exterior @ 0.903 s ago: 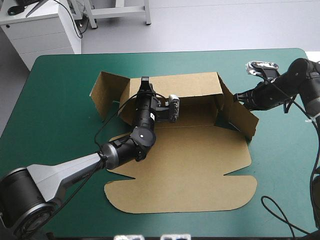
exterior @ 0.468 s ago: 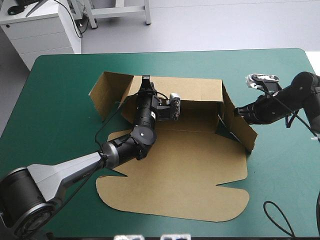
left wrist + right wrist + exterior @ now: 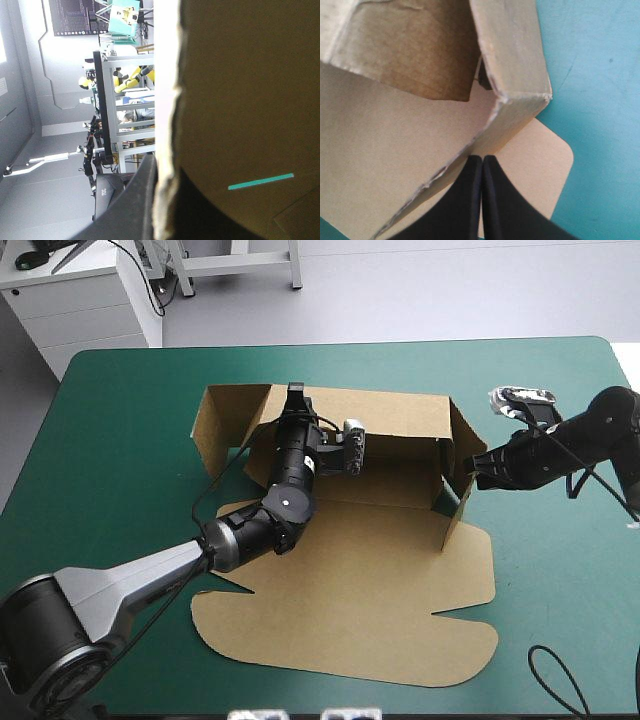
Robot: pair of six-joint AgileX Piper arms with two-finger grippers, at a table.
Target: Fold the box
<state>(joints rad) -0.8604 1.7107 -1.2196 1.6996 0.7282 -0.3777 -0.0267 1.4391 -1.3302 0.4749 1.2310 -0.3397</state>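
Left gripper (image 3: 294, 393) clamps the top edge of the rear wall (image 3: 395, 418) of the box (image 3: 350, 560), its black fingers all but closed with the brown board between them. The right gripper (image 3: 482, 159), its fingers pressed together into one point and holding nothing, is set against the outer face of the right side wall (image 3: 463, 438).

The box sits mid-table on the teal-green cover (image 3: 130, 430). The rear wall and right side wall are raised, a left flap (image 3: 225, 422) is up as well, and the lid (image 3: 350, 635) lies flat toward the near edge.

The left arm (image 3: 150, 575) reaches in across lid and base, hiding part of the floor (and the foot of the rear wall) from the high camera. The left wrist camera shows what the high one cannot: the raw board edge running between the fingers, and a thin teal-green line (image 3: 260, 181) on the board's face. The right wrist camera gives the side wall's corner from close by, with an inner tab (image 3: 420, 55) behind it. It also shows a rounded corner (image 3: 547, 165) of the flat board on the cover, just beside the fingertips.
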